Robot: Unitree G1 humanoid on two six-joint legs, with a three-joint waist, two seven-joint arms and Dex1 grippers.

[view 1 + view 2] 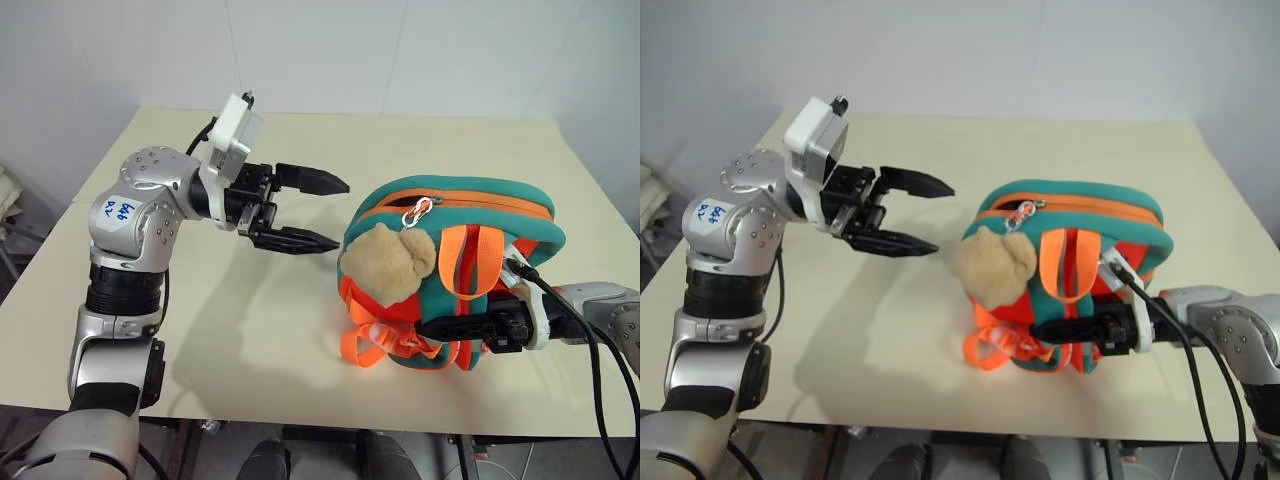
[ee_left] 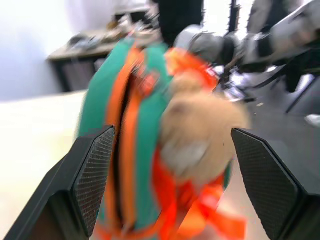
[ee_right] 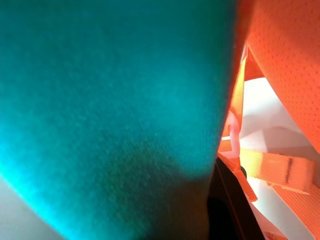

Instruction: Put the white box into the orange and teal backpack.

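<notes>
Left hand (image 1: 325, 212) gapes empty beside backpack (image 1: 470, 215); right hand (image 1: 445, 328) clamps its fabric.

left claw (image 1: 320, 211) gapes wide, level; right claw (image 1: 440, 330) pinched tight, pointing left.

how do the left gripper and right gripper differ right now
The left gripper is open and empty, hovering above the table short of the orange and teal backpack. The right gripper is shut, pressed against the backpack's lower side. Both have two black fingers and point toward the backpack.
</notes>
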